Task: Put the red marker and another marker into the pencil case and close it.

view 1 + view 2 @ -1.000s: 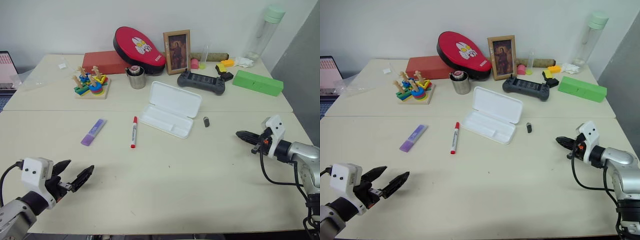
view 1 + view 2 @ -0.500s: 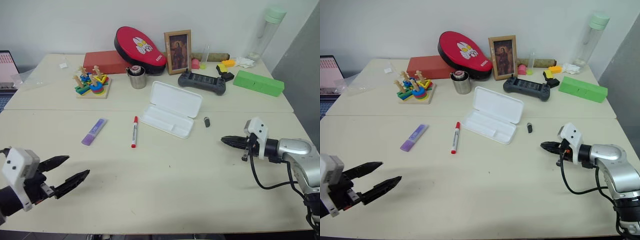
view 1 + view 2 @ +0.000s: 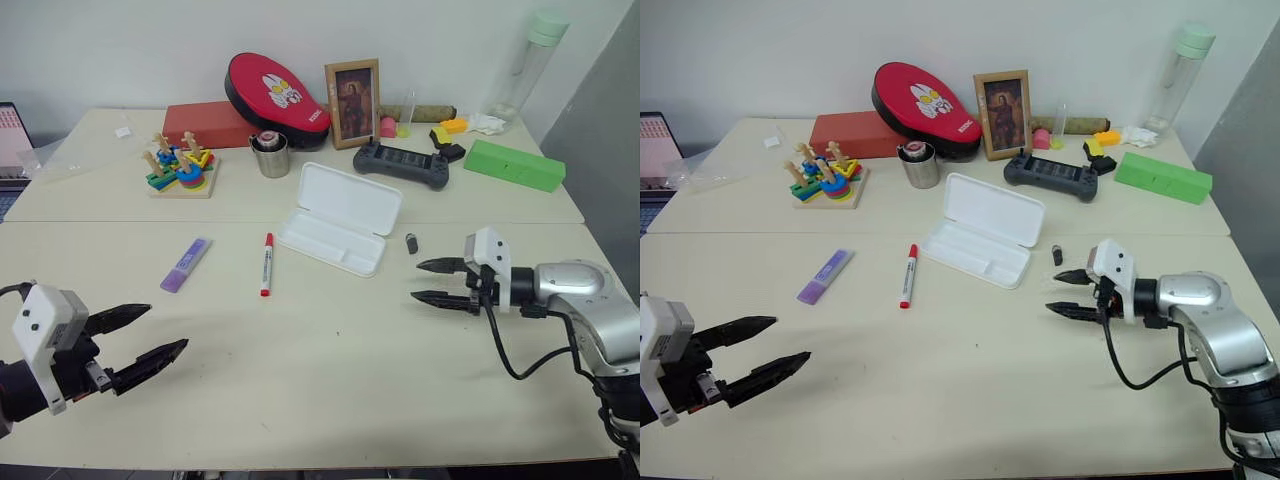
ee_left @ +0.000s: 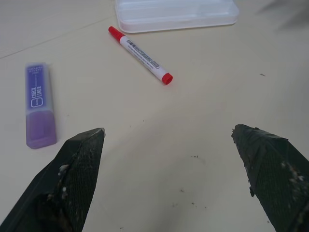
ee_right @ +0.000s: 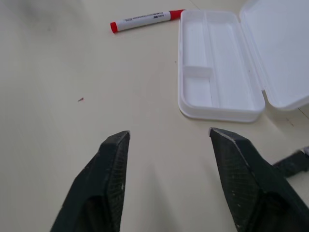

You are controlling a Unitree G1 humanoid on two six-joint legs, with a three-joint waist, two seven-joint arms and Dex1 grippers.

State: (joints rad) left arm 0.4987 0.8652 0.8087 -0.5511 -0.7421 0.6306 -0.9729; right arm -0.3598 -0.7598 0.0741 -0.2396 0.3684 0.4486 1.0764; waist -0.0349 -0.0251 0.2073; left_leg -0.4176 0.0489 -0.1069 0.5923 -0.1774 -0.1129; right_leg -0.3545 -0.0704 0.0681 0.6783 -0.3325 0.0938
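Two pens lie loose on the matte cream table (image 3: 330,380), both outside the pencil case (image 3: 340,219). The red marker (image 3: 266,264) is a slim white cylinder with printed lettering, a red cap and a red tail, lying just left of the case and apart from it. The lilac highlighter (image 3: 186,264), flat, short and blocky with a paler cap end, rests further left, well apart from the red marker. The pencil case is smooth white plastic, a long rectangle with rounded corners; it sits open, its lid (image 5: 280,48) hinged back and tilted, its shallow tray (image 5: 212,67) split by thin ridges into compartments with nothing in them.

A small dark capsule-shaped object (image 3: 412,243) lies near the right end of the case. The right gripper (image 3: 440,282) hovers above the table just right of it, its two black ribbed fingers (image 5: 113,174) spread apart and holding nothing, pointing toward the case. The left gripper (image 3: 140,335) hangs over the near left part of the table, well short of the highlighter, its tapered black fingers (image 4: 79,169) spread wide and bare.

Further back stand a small metal cup (image 3: 271,156), a wooden stacking toy (image 3: 180,170), a glossy red oval pad (image 3: 275,90), a framed picture (image 3: 353,102), a dark game controller (image 3: 403,163) and a green box (image 3: 514,165)
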